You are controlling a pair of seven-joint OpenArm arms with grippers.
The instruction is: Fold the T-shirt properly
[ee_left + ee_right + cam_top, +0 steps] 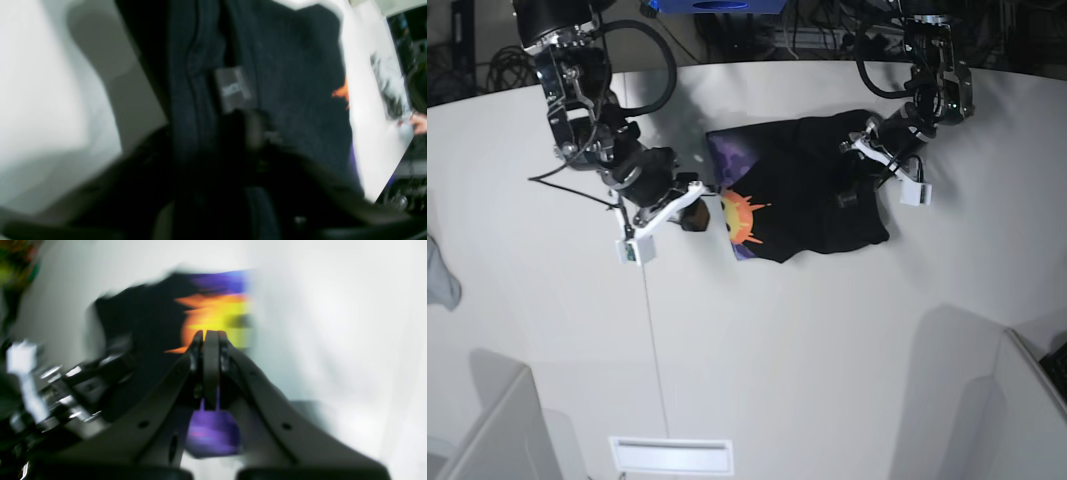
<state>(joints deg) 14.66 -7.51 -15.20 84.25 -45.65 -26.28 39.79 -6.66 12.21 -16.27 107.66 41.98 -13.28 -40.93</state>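
The black T-shirt (pixel 812 185) lies bunched on the white table (pixel 827 330), its orange-yellow sun and purple print (pixel 739 217) turned up at its left edge. My left gripper (pixel 855 182) sits on the shirt's right part. In the blurred left wrist view its dark fingers (pixel 248 131) hover at the black cloth just below the collar label (pixel 233 88), and their gap cannot be made out. My right gripper (pixel 695 212) is beside the shirt's left edge, shut (pixel 211 336), with the sun print (pixel 217 316) just beyond its tips.
A small grey cloth scrap (pixel 439 275) lies at the table's far left edge. Grey dividers stand at the front left (pixel 497 430) and front right (pixel 1017 400). A white slot plate (pixel 670 455) sits at the front edge.
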